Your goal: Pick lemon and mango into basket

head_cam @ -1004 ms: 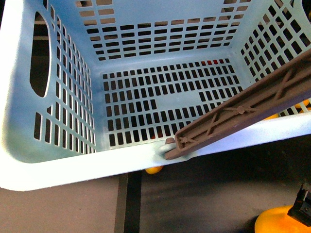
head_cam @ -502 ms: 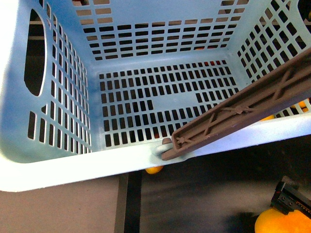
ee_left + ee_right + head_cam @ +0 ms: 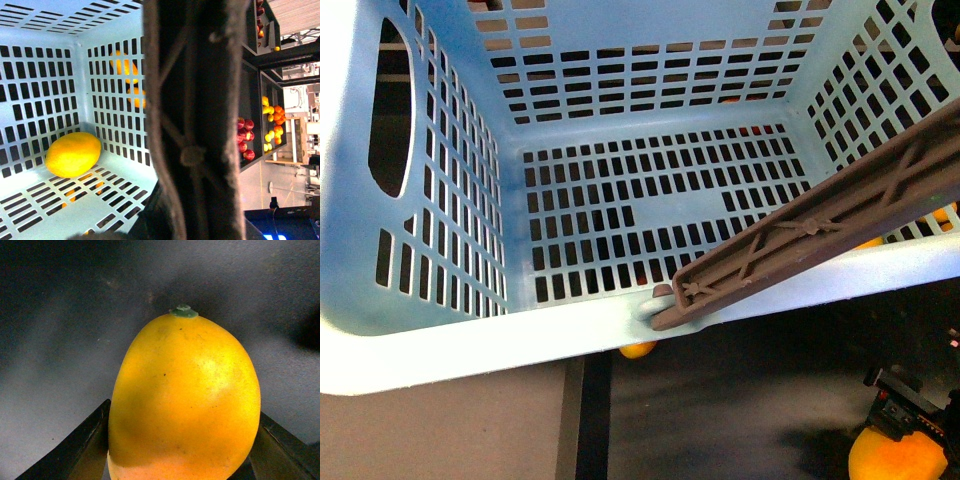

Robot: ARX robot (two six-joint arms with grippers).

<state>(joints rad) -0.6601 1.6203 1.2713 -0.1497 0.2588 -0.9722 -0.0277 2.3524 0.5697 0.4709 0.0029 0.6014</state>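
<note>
- The basket (image 3: pixel 470 345) fills most of the front view. It is pale blue plastic, and its walls and floor are full of slots.
- The brown handle (image 3: pixel 820 225) lies slanted across the right part of the basket. One end is fixed at the near rim, and the rest goes up to the right and out of the picture.
- In the left wrist view the handle (image 3: pixel 200 120) is very near the camera and hides the middle of the picture.
- The lemon (image 3: pixel 73 154) lies inside the basket, on the slotted floor, close to a corner where two walls meet. It is not seen in the front view.
- The mango (image 3: pixel 900 462) is outside the basket, low on the right in the front view, over the dark surface (image 3: pixel 740 400) in front of the near rim. I cannot tell if it rests on this surface or is lifted.
- The right gripper (image 3: pixel 910 405) is directly over the mango. In the right wrist view its dark fingers (image 3: pixel 90 440) lie against both sides of the mango (image 3: pixel 185 400), so the right gripper (image 3: pixel 184 409) pinches this fruit. The green stem stub (image 3: pixel 183 311) points away from the camera.
- The left gripper is not clearly seen in any view, so I cannot tell if it is spread or pressed together.
- A small orange fruit (image 3: pixel 638 350) shows just under the near rim of the basket.
- More orange fruits (image 3: pixel 125 65) are seen through the slots of a basket wall, outside it.
- Beside the handle, well behind it, dark shelves (image 3: pixel 260 135) carry red and yellow fruits.
</note>
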